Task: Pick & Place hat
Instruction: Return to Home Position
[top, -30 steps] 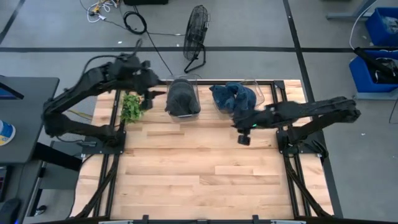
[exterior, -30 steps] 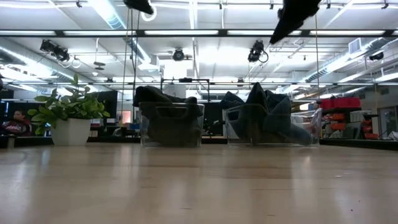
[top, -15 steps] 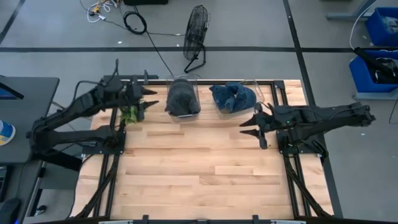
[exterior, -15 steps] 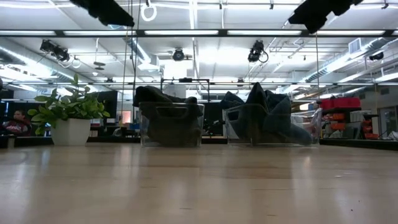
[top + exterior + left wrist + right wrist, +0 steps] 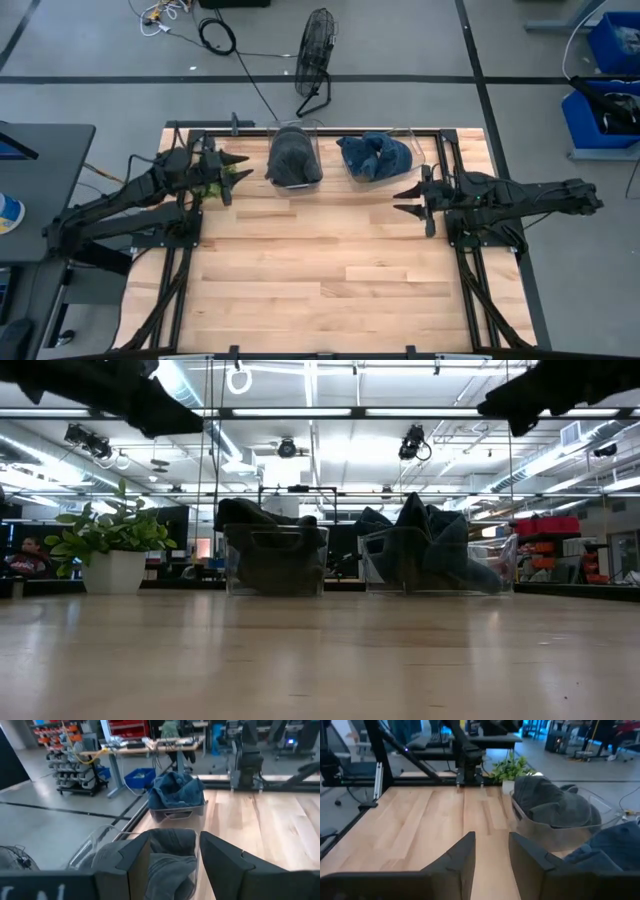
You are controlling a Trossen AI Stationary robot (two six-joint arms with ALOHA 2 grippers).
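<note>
A clear bin (image 5: 293, 160) at the table's far edge holds dark grey hats (image 5: 167, 862); they also show in the low view as grey hats (image 5: 272, 550) and in the right wrist view as grey hats (image 5: 555, 805). A second clear bin (image 5: 375, 157) to its right holds blue hats (image 5: 175, 792), seen low as blue hats (image 5: 430, 550). My left gripper (image 5: 238, 165) hovers open just left of the grey bin, empty. My right gripper (image 5: 403, 200) hovers open near the table's right side, in front of the blue bin, empty.
A potted plant (image 5: 210, 180) stands at the far left corner under the left arm; in the low view the plant (image 5: 105, 550) sits in a white pot. A floor fan (image 5: 315, 55) stands beyond the table. Bare wooden tabletop (image 5: 320, 270) spreads toward the near edge.
The left arm has drawn back toward the table's left edge and lowered, away from the grey bin. The right arm has pulled away from the blue bin toward the right side and levelled out. The hats in both bins have stayed put.
</note>
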